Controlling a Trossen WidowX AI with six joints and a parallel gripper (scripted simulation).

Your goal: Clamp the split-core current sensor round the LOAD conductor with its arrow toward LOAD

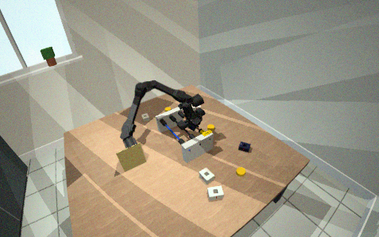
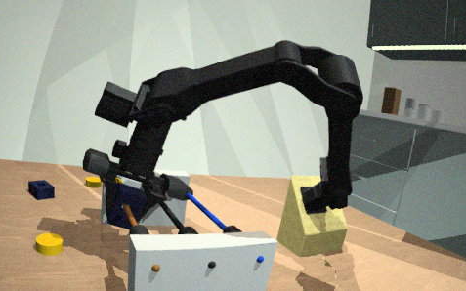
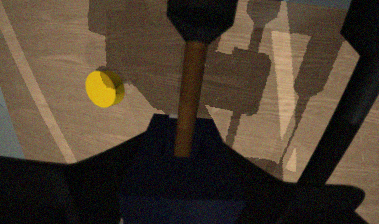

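Observation:
The dark-blue sensor (image 2: pixel 130 200) (image 3: pixel 182 187) is round the orange-brown conductor (image 2: pixel 129 215) (image 3: pixel 192 85), between the two white end panels (image 1: pixel 198 149) (image 2: pixel 201 254). My gripper (image 1: pixel 195 128) (image 3: pixel 181 139) is shut on the sensor, one finger at each side. In the wrist view the sensor's two upper halves stand close together, with the conductor running down between them. Whether it is latched cannot be told, and its arrow is not readable. A yellow marker (image 1: pixel 206 133) sits at the top of one panel. In the top view the arm hides the sensor.
A black conductor (image 2: pixel 172 217) and a blue conductor (image 1: pixel 172 132) (image 2: pixel 206 211) run alongside. Another dark-blue block (image 1: pixel 245 146) (image 2: pixel 41 189), yellow discs (image 1: pixel 241 171) (image 2: pixel 49 243) (image 3: pixel 102 89) and white blocks (image 1: pixel 215 192) stand on the table. A yellow-green wedge (image 1: pixel 131 157) (image 2: pixel 312 239) is near the arm's base.

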